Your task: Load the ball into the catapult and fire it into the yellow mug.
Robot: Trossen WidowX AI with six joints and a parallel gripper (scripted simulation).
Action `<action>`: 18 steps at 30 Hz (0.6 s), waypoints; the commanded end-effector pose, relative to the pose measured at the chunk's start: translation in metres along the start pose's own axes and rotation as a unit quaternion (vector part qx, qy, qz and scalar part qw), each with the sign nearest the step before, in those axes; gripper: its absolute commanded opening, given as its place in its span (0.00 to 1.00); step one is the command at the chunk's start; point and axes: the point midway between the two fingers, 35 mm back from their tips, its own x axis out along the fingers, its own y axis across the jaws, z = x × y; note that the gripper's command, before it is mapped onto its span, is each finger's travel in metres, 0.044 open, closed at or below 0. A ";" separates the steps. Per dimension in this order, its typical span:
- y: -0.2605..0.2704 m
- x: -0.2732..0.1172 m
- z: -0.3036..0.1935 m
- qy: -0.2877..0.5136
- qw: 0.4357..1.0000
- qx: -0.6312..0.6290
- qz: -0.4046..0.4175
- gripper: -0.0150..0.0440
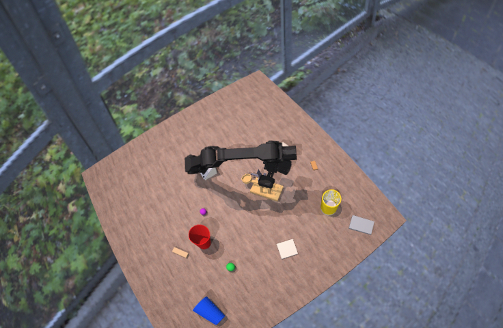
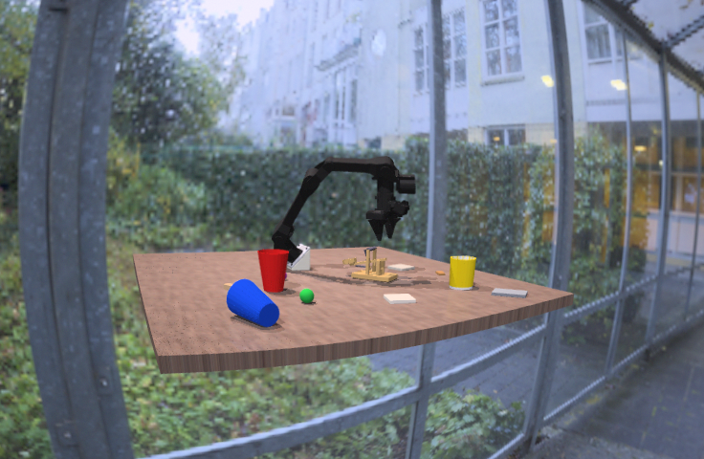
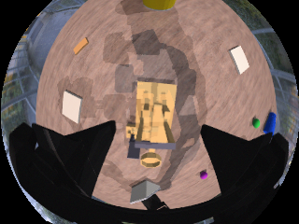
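My gripper (image 2: 384,239) (image 3: 160,127) is open and empty, pointing down above the wooden catapult (image 1: 275,195) (image 2: 383,277) (image 3: 156,91). The catapult stands upright; its round cup (image 1: 247,178) (image 3: 150,161) looks empty and faces my base. The yellow mug (image 1: 329,207) (image 2: 462,272) (image 3: 159,4) stands upright beyond the catapult's other end, roughly along its line. Two balls lie on the table: a purple ball (image 1: 203,211) (image 3: 204,175) near the red cup, and a green ball (image 1: 230,266) (image 2: 306,295) (image 3: 256,123) farther forward. My arm hides part of the catapult in the top view.
The red cup (image 1: 199,236) (image 2: 273,271) stands upright. The blue cup (image 1: 208,310) (image 2: 251,302) lies on its side. A cream tile (image 1: 287,248) (image 2: 399,297), a grey block (image 1: 361,224) (image 2: 509,293), an orange block (image 1: 314,165) and a tan block (image 1: 180,252) lie flat.
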 end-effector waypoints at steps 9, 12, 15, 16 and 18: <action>-0.067 -0.021 -0.027 -0.020 0.999 0.043 0.008 0.76; -0.106 -0.017 -0.050 -0.018 0.997 0.074 0.009 0.76; -0.140 -0.010 -0.079 -0.015 0.994 0.107 0.009 0.76; -0.150 -0.007 -0.090 -0.014 0.993 0.119 0.009 0.76; -0.168 0.000 -0.113 -0.010 0.990 0.142 0.008 0.76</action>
